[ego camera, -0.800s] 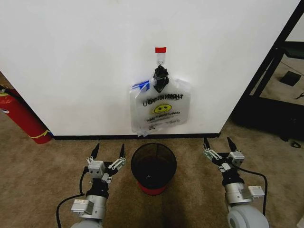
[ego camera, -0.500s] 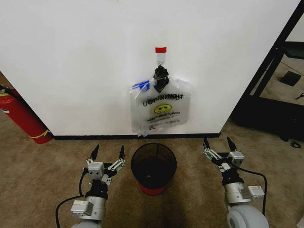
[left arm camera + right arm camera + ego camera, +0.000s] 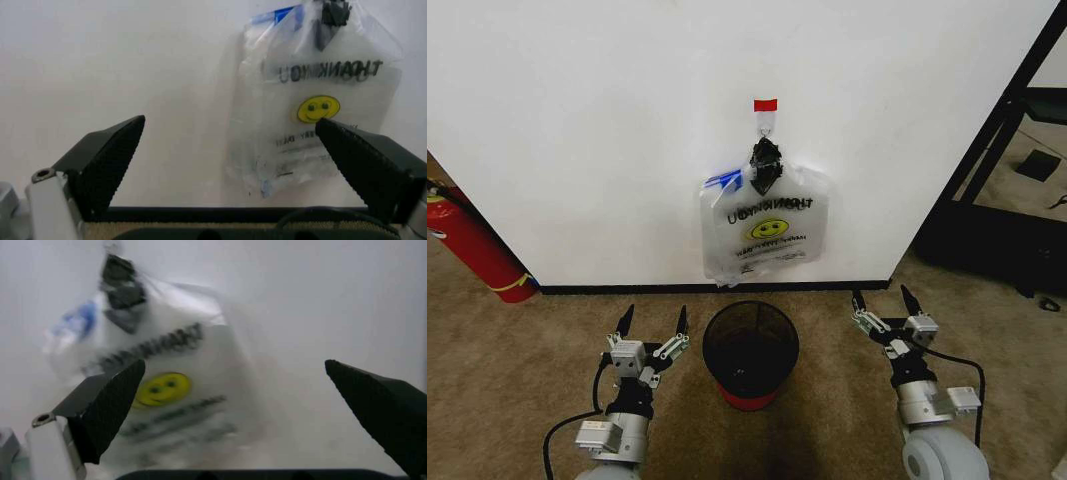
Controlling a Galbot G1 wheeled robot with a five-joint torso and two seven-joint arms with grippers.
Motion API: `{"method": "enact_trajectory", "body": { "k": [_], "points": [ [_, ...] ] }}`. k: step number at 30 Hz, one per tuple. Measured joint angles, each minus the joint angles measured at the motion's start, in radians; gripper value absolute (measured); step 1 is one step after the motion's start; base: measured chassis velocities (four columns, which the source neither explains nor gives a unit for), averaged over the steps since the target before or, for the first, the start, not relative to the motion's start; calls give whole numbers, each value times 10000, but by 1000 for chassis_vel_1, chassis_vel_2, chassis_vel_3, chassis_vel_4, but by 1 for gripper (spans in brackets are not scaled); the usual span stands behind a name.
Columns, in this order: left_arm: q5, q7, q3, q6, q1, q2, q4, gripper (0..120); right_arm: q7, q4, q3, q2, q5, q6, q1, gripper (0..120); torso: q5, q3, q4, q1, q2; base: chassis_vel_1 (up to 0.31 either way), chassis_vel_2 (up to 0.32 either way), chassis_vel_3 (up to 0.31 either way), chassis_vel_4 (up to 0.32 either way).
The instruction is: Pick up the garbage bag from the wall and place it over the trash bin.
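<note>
Garbage bag (image 3: 765, 232) hangs on the wall (image 3: 587, 130) above the trash bin (image 3: 750, 352). Left gripper (image 3: 654, 320) and right gripper (image 3: 879, 300) flank the bin, fingers spread apart, holding nothing.

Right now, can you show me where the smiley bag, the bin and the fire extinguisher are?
Smiley bag (image 3: 767, 232), head view, on its yellow face.
Bin (image 3: 750, 347), head view, on its mesh wall.
Fire extinguisher (image 3: 472, 245), head view, on its red body.
</note>
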Motion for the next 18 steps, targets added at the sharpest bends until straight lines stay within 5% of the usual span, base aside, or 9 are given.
{"method": "enact_trajectory", "body": {
  "k": [9,18],
  "points": [
    [80,8,-97,-10,132,14,58,100,-2853,-2327,-1511,-1023,3706,-715,3218,100,1,0,-2,0,-1,0,0,0,0],
    [226,20,-163,-9,234,-138,153,100,-2811,-5093,-3264,-140,5587,-1212,7026,100,0,2,3,2,-3,0,0,0,0]
  ]
}}
